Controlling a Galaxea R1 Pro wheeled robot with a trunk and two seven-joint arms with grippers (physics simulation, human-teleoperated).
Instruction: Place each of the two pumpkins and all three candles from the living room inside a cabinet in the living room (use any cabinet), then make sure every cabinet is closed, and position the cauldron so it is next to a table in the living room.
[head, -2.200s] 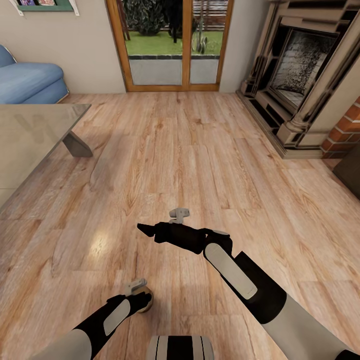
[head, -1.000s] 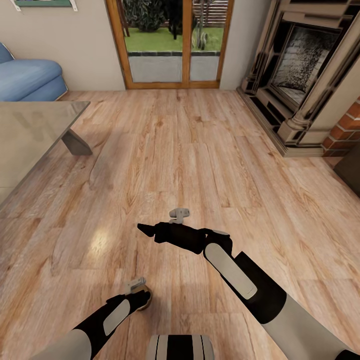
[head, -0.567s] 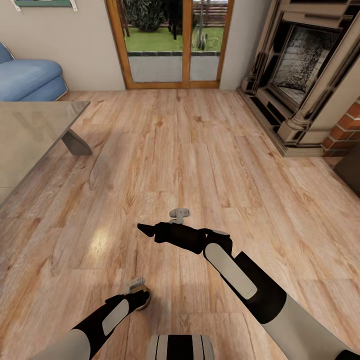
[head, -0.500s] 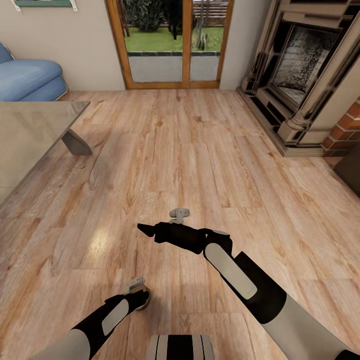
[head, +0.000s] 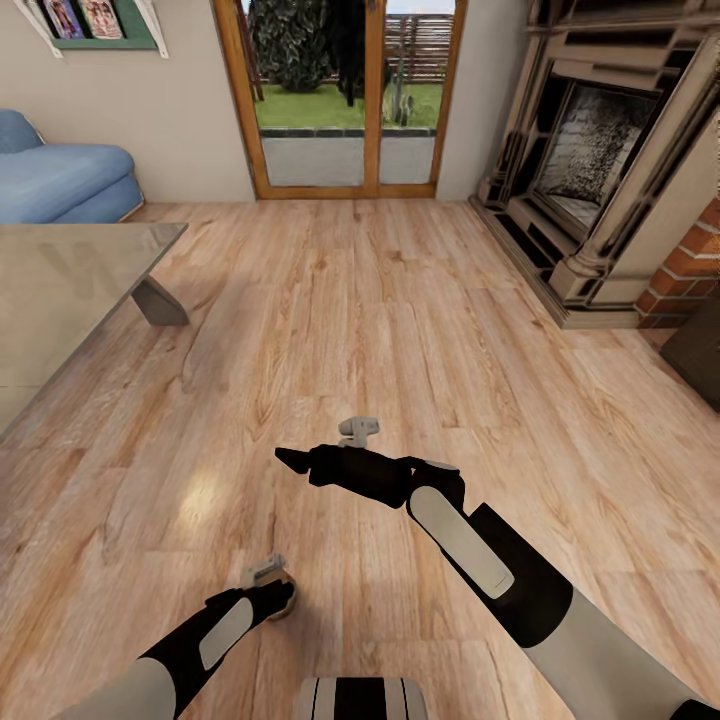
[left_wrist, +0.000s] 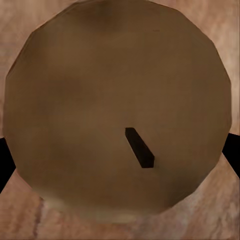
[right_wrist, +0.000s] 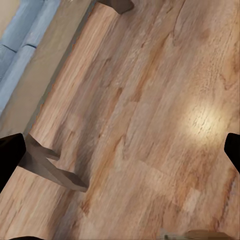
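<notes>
A candle (left_wrist: 100, 100) with a beige-brown flat top and a dark wick nub sits close before the left wrist camera, and black fingertips (left_wrist: 4, 162) press at its sides. My left gripper (head: 280, 597) is shut on this candle low over the floor in the head view. My right gripper (head: 287, 459) points left above the planks; its fingers (right_wrist: 10, 157) stand wide apart with nothing between them. The grey glossy table (head: 60, 290) stands at the left on angled legs (right_wrist: 55, 172). Pumpkins and cauldron are out of view.
Wooden floor (head: 400, 300) stretches ahead to a glazed patio door (head: 345, 95). A stone fireplace (head: 600, 170) with a brick edge fills the right. A dark brown unit's corner (head: 700, 350) shows at the right edge. A blue sofa (head: 60, 180) stands beyond the table.
The whole picture has shifted downward, so the camera moved: more of the door and a wall shelf show. My left gripper with the candle sits in about the same place. The right arm is unchanged.
</notes>
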